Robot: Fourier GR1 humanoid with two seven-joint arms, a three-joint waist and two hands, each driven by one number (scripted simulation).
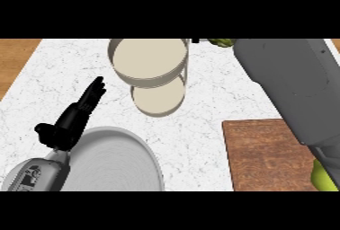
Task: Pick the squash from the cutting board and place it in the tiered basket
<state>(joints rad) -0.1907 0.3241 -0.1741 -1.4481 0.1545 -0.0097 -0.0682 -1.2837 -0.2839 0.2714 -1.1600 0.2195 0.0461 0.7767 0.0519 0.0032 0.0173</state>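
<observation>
The wooden cutting board (pixel 262 155) lies at the right with a yellow-green object showing on its visible top. My right forearm reaches across it to the view's top edge. There only a black sliver of my right hand (pixel 196 40) shows, with a bit of the green squash (pixel 222 42) against it, just right of the tiered basket's upper tier (pixel 149 74). The lower tier (pixel 158 105) sits below and in front of it; both tiers look empty. My left hand (pixel 74 117) rests open at the left, fingers straight.
A large grey plate (pixel 126 157) sits at the lower left, partly under my left wrist. A yellow-green object (pixel 323 178) peeks out beside my right forearm at the lower right. Wooden floor shows past the counter's far corners.
</observation>
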